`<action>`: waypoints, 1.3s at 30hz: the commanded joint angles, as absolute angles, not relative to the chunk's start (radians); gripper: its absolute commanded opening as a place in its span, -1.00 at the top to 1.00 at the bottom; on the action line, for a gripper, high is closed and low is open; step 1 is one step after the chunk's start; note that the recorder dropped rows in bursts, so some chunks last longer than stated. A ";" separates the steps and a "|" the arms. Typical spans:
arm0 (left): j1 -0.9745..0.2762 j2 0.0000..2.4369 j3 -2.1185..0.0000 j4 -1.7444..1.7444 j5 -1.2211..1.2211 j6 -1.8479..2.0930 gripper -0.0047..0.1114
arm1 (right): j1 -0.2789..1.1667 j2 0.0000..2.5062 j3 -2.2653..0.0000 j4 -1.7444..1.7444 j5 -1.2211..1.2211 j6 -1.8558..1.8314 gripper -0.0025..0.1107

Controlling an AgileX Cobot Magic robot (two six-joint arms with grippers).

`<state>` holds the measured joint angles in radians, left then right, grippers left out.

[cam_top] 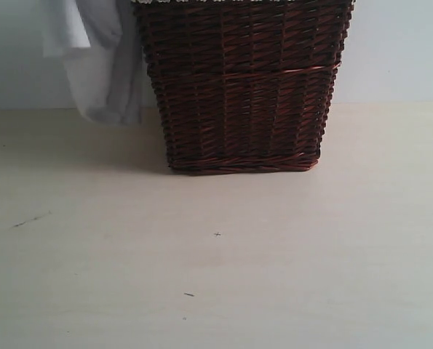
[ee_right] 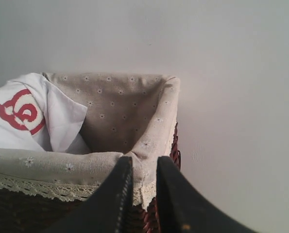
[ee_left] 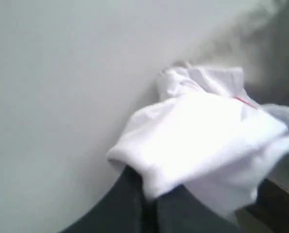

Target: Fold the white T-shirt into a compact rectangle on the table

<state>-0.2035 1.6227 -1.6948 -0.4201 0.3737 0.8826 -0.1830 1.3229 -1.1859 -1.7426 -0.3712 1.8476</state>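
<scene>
Table [cam_top: 274,276] pale and scuffed, wall [cam_top: 398,51] plain; left jaws tight on T-shirt [ee_left: 202,141], right jaws unclear

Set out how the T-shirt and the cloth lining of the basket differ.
Colour: the T-shirt is white with a thick red letter, while the lining is beige, dotted with small flowers and edged with lace.
Pose: the T-shirt is crumpled, part of it inside the basket and part hanging down beside it. The lining lies flat against the walls and folds over the rim.
Both are thin cloth.
</scene>
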 commanded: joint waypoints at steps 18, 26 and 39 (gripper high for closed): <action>-0.208 1.405 -1.899 -0.403 -0.079 0.895 0.92 | -0.181 1.325 -1.193 -1.744 -0.369 1.843 0.61; -0.208 1.333 -1.942 -0.404 -0.141 0.859 0.92 | -0.181 1.325 -1.193 -1.744 -0.371 1.843 0.61; -0.208 1.240 -1.942 -0.449 -0.067 0.831 0.92 | -0.181 1.325 -1.193 -1.744 -0.396 1.847 0.61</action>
<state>-0.2035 1.2807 -1.9296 -0.4276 -0.0352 0.8493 -0.1830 1.3229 -1.1859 -1.7426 -0.3921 1.8476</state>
